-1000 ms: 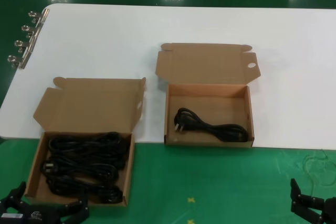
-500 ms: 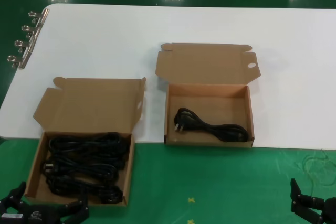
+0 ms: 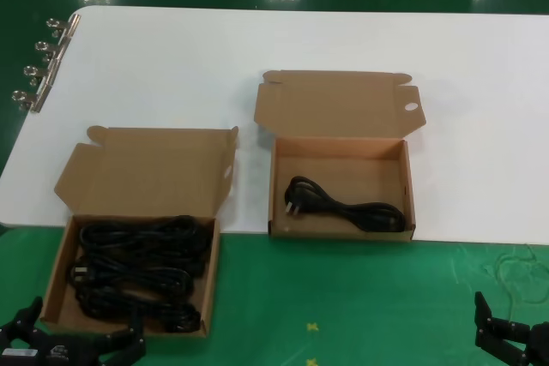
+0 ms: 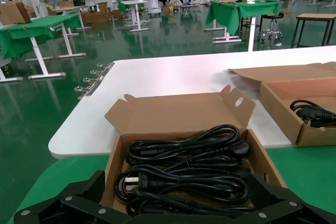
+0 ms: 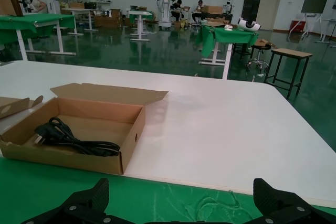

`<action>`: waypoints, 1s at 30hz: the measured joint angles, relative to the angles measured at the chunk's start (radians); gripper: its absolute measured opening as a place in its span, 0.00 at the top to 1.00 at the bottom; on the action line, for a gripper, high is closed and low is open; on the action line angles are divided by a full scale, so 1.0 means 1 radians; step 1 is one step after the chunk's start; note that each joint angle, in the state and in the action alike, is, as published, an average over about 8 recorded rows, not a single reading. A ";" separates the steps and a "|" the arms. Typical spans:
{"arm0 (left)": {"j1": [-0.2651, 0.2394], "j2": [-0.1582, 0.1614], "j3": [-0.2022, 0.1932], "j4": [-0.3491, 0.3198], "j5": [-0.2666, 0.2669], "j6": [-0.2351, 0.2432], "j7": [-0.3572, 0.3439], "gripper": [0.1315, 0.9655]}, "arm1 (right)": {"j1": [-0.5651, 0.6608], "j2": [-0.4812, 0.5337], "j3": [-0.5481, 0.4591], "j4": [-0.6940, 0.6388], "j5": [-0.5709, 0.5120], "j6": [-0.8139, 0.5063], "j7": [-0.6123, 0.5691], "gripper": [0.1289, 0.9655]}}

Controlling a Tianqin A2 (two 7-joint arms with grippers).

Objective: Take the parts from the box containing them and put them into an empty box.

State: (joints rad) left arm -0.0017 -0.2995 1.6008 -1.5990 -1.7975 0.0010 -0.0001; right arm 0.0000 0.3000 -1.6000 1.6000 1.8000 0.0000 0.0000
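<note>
Head view: both arms parked low, cords split between two boxes

We saw the left gripper (image 3: 73, 345) low at the near edge, just in front of the box containing them (image 3: 57, 272), with its jaws spread wide apart. In the left wrist view the same gripper (image 4: 173, 205) framed that box (image 4: 113, 163) between its two black fingers (image 4: 84, 195). The parts (image 3: 137, 272) lay inside as a loose heap of black cords filling most of the tray, the lid folded back behind it.

Our right gripper (image 3: 513, 339) sat low at the near right, well apart from both boxes, jaws likewise apart; the right wrist view showed its fingers (image 5: 89, 198) wide and holding nothing.

The empty box (image 3: 410, 186), the one with a round hole in its lid, stood to the right and farther back on the white table (image 3: 171, 57). One black cord (image 3: 343, 205) already lay in it. The front of the left box rested on the green surface (image 3: 343, 297). A row of metal clips (image 3: 39, 66) sat at the table's far left edge
</note>
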 joint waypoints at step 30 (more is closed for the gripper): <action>0.000 0.000 0.000 0.000 0.000 0.000 0.000 0.00 | 0.000 0.000 0.000 0.000 0.000 0.000 0.000 0.00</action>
State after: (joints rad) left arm -0.0017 -0.2995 1.6008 -1.5990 -1.7975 0.0010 -0.0001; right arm 0.0000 0.3000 -1.6000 1.6000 1.8000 0.0000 0.0000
